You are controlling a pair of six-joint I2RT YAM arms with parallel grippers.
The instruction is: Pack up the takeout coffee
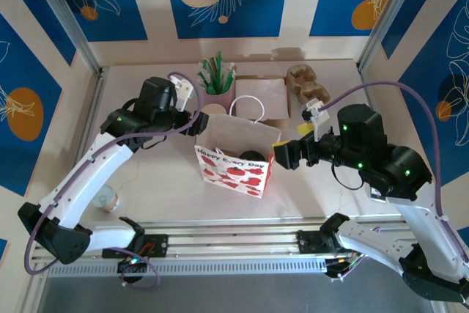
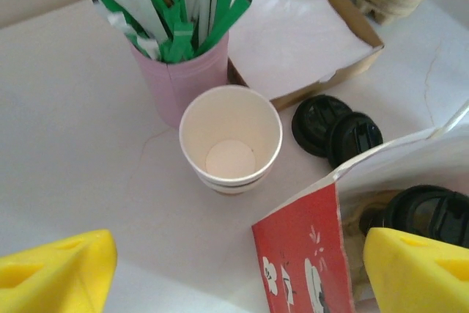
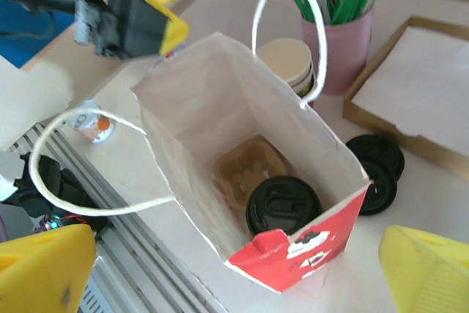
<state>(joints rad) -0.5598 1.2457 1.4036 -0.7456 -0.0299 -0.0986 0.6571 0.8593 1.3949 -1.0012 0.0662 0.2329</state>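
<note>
The left claw [image 2: 238,254] is spread wide along the bottom of the left wrist frame, with the bag's [image 2: 300,262] red corner between its fingers; contact cannot be told. The right claw [image 3: 238,243] is likewise held wide above the open bag at its frame's centre, gripping nothing. The lidded coffee [image 3: 282,207] is seated at the bag's bottom, and an empty cup [image 2: 231,137] is seen mid-frame from the left wrist.
</note>
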